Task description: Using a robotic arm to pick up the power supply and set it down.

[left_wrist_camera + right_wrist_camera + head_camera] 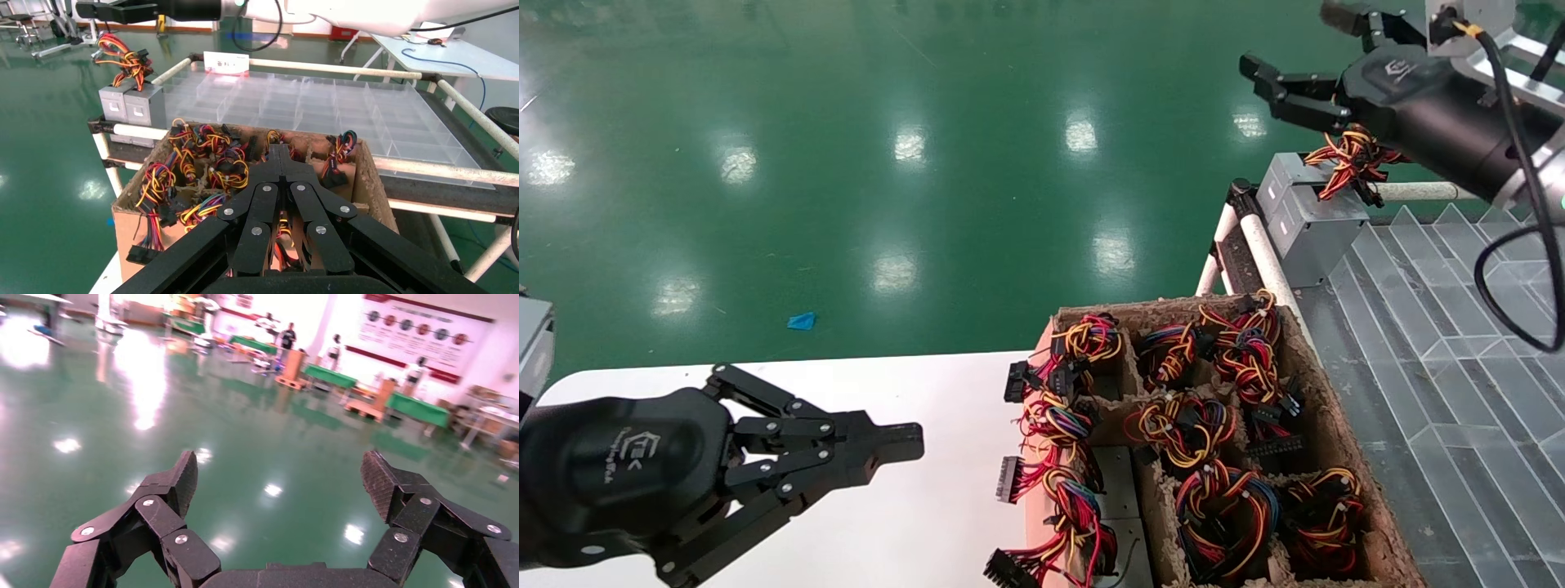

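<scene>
The right robotic arm's black two-finger gripper [1291, 53] is up high at the far right, over the shiny green floor [846, 163]. Its fingers are spread wide apart and hold nothing. In the right wrist view the two ridged black fingertips [183, 478] stand far from each other with only green floor between them.

Just below and beside this gripper sits the grey metal box power supply [1307, 216]. It rests on the far left corner of the rack, beside the clear plastic tray with many small compartments [1459, 367]. A tied bundle of red, yellow, orange and black wires [1348, 159] lies on top of the box. In the left wrist view the box [131, 104] looks like two grey boxes side by side, with the wires [125, 61] piled on top.

The left robotic arm's black gripper [903, 441] is at the near left, well above the white table [911, 523]. Its fingers are pressed together and hold nothing.

Next to the white table is a brown cardboard crate with compartments [1336, 433]. It is full of more grey boxes and bunches of coloured wires [1189, 425].
</scene>
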Available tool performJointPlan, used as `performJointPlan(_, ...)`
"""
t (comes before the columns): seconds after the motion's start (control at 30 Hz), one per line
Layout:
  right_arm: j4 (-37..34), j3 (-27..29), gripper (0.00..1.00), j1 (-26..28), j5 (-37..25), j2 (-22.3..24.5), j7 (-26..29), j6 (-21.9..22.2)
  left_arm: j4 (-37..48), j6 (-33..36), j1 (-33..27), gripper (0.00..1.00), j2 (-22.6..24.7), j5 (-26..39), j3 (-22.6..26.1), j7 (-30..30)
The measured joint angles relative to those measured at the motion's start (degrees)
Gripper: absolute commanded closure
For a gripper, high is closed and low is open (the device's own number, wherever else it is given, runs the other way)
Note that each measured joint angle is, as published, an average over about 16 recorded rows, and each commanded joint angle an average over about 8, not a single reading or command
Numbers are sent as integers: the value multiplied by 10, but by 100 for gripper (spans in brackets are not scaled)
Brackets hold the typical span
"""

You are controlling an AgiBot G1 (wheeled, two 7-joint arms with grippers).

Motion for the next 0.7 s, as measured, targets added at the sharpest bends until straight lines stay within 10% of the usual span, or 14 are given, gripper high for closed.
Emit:
performJointPlan(0.03,12,1,0,-7,2,4,8,-7,0,0,0,0,0,0,0,0)
performJointPlan(0.7,246,30,0,-148,36,87,165,-141,0,0,0,0,0,0,0,0)
